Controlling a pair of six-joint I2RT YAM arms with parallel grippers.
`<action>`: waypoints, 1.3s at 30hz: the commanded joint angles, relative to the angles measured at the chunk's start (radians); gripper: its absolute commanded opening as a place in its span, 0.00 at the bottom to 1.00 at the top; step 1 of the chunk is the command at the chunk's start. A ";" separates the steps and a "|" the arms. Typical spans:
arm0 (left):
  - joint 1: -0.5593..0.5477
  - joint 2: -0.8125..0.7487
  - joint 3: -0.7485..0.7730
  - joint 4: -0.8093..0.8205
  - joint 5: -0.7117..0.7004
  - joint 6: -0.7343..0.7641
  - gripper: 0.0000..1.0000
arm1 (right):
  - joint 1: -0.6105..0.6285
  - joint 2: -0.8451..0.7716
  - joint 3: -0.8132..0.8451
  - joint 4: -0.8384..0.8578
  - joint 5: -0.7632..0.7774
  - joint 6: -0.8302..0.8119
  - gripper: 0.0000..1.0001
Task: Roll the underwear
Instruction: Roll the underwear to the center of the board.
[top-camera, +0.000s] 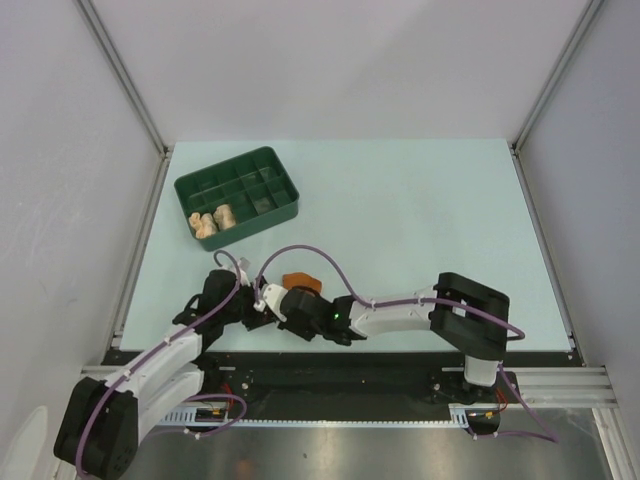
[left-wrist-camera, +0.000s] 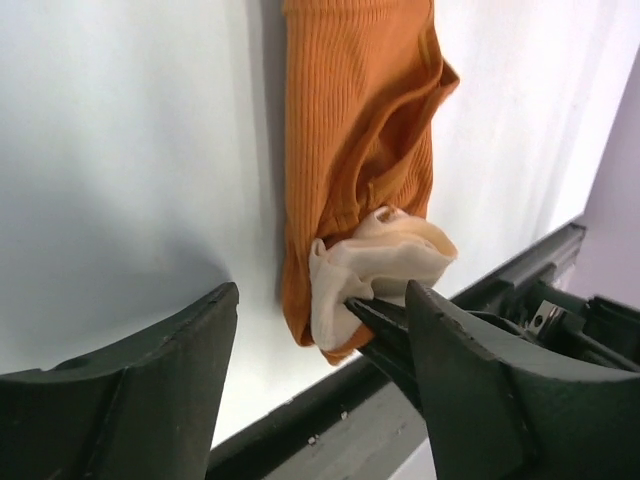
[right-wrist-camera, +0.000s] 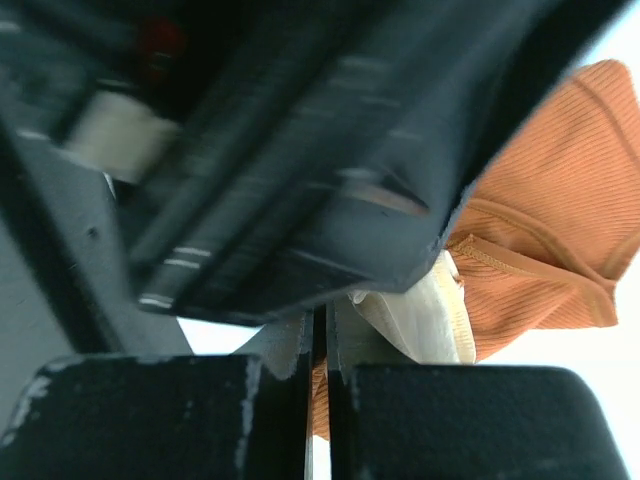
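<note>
The rust-orange underwear (top-camera: 300, 283) lies near the table's front edge, stretched away from the camera in the left wrist view (left-wrist-camera: 350, 120), with its cream lining bunched at the near end. My right gripper (top-camera: 283, 300) is shut on that near end; its thin dark tips bite the cloth (right-wrist-camera: 318, 335). My left gripper (left-wrist-camera: 322, 300) stands open around the same end, its fingers (left-wrist-camera: 170, 380) apart and off the cloth. In the top view the left gripper (top-camera: 258, 308) sits just left of the right one. Two pale rolled underwear (top-camera: 205, 224) (top-camera: 224, 215) lie in the tray.
A dark green compartment tray (top-camera: 283, 205) stands at the back left of the table. The table's dark front rail (left-wrist-camera: 330, 420) runs right below both grippers. White walls close in the table on three sides.
</note>
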 joint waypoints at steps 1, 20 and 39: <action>0.006 -0.032 0.000 -0.076 -0.139 0.033 0.75 | -0.070 -0.003 -0.027 -0.263 -0.309 0.076 0.00; -0.009 -0.123 -0.176 0.142 -0.012 0.067 0.75 | -0.272 0.064 0.159 -0.331 -0.754 0.054 0.00; -0.089 -0.221 -0.256 0.260 0.043 0.102 0.56 | -0.424 0.296 0.352 -0.315 -1.027 0.143 0.00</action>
